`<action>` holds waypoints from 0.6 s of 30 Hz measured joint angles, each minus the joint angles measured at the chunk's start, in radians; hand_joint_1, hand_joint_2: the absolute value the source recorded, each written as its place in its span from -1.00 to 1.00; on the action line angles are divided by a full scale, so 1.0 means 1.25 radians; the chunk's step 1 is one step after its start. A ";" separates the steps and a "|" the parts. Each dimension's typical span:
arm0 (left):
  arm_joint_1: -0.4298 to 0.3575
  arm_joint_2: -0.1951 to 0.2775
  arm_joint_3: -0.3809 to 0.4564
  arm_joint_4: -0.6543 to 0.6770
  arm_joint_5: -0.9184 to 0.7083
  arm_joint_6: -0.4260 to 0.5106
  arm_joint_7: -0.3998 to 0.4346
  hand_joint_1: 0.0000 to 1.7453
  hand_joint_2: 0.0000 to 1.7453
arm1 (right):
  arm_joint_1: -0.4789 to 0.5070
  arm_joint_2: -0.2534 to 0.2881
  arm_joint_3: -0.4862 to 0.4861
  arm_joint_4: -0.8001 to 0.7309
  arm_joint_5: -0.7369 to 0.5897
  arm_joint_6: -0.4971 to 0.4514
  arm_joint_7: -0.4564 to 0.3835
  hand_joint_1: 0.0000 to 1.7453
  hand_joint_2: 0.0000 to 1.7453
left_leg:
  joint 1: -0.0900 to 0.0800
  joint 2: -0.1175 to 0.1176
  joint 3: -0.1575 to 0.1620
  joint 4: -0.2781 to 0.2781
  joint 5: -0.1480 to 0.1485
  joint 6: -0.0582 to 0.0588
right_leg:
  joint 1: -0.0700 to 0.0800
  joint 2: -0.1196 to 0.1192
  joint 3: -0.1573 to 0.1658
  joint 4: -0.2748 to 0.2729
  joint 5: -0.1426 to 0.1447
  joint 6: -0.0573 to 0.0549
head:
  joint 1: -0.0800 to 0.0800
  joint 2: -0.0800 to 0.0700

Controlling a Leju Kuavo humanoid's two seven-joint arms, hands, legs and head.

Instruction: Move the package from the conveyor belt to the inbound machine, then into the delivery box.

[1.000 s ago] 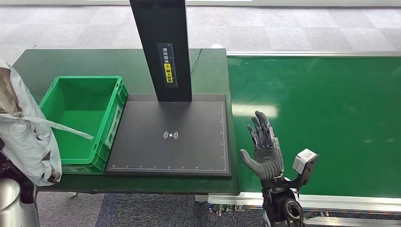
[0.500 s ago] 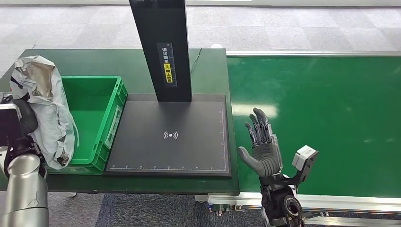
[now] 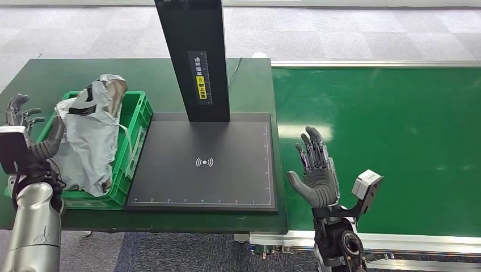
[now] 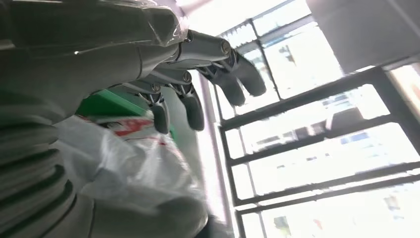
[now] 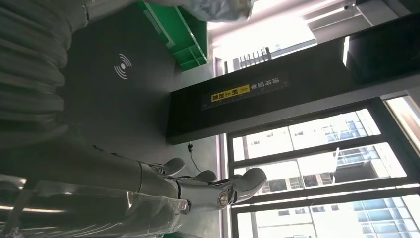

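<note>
Last step, drop-off: left hand [image 3: 25, 133] sits at the delivery box's [image 3: 135, 131] left wall, thumb against the package [image 3: 91, 139], other fingers spread apart above it; whether it truly grips is unclear. Package, a crumpled grey poly bag, lies in the box and stands above its rim, long axis running from the near-left corner up toward the far rim, top end pointing away from the robot. Next move likely calls for letting go and lifting the hand out. Inbound machine [image 3: 204, 161] plate bare, just right of the box. Right hand [image 3: 315, 175] wide, holding nothing, over the conveyor belt's [image 3: 397, 141] near-left edge.
</note>
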 joint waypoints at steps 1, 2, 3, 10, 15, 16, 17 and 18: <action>0.016 -0.006 -0.008 -0.040 0.013 -0.004 -0.003 -1.00 1.00 | 0.002 0.000 -0.001 0.000 0.000 -0.002 0.000 -1.00 1.00 | 0.000 0.000 0.000 0.000 0.000 0.000 | 0.000 0.000 0.000 0.000 0.000 0.000 | 0.000 0.000; 0.032 -0.012 -0.016 -0.081 0.021 -0.005 -0.003 -1.00 1.00 | 0.004 0.000 -0.001 0.000 0.000 -0.005 0.000 -1.00 1.00 | 0.000 0.000 0.000 0.000 0.000 0.000 | 0.000 0.000 0.000 0.000 0.000 0.000 | 0.000 0.000; 0.048 -0.018 -0.024 -0.120 0.027 -0.005 -0.002 -1.00 1.00 | 0.006 0.000 -0.002 0.000 0.000 -0.007 0.000 -1.00 1.00 | 0.000 0.000 -0.001 0.000 0.000 0.000 | 0.000 0.000 0.000 0.000 0.000 0.000 | 0.000 0.000; 0.146 -0.062 -0.063 -0.338 0.039 -0.006 -0.028 -1.00 1.00 | 0.030 0.001 -0.008 -0.001 0.013 -0.009 -0.004 -1.00 1.00 | 0.000 0.000 -0.001 0.000 -0.001 0.000 | 0.000 0.000 -0.001 0.000 0.000 0.000 | 0.000 0.000; 0.204 -0.093 -0.074 -0.439 0.041 -0.005 -0.051 -1.00 1.00 | 0.044 0.003 -0.011 -0.001 0.025 -0.009 -0.012 -1.00 1.00 | 0.000 0.000 -0.001 0.000 0.000 0.000 | 0.000 0.000 -0.001 0.000 0.000 0.000 | 0.000 0.000; 0.211 -0.097 -0.074 -0.451 0.042 -0.005 -0.053 -1.00 1.00 | 0.045 0.003 -0.012 -0.001 0.026 -0.009 -0.013 -1.00 1.00 | 0.000 0.000 -0.001 0.000 0.000 0.000 | 0.000 0.000 0.000 0.000 0.000 0.000 | 0.000 0.000; 0.216 -0.100 -0.075 -0.462 0.045 -0.005 -0.058 -1.00 1.00 | 0.046 0.004 -0.012 -0.001 0.027 -0.009 -0.013 -1.00 1.00 | 0.000 0.000 -0.001 0.000 0.000 0.000 | 0.000 0.000 0.000 0.000 0.000 0.000 | 0.000 0.000; 0.223 -0.104 -0.075 -0.473 0.051 -0.006 -0.067 -1.00 1.00 | 0.047 0.004 -0.013 -0.001 0.028 -0.009 -0.013 -1.00 1.00 | 0.000 0.000 -0.001 0.000 0.000 0.000 | 0.000 0.000 0.000 0.000 0.000 0.000 | 0.000 0.000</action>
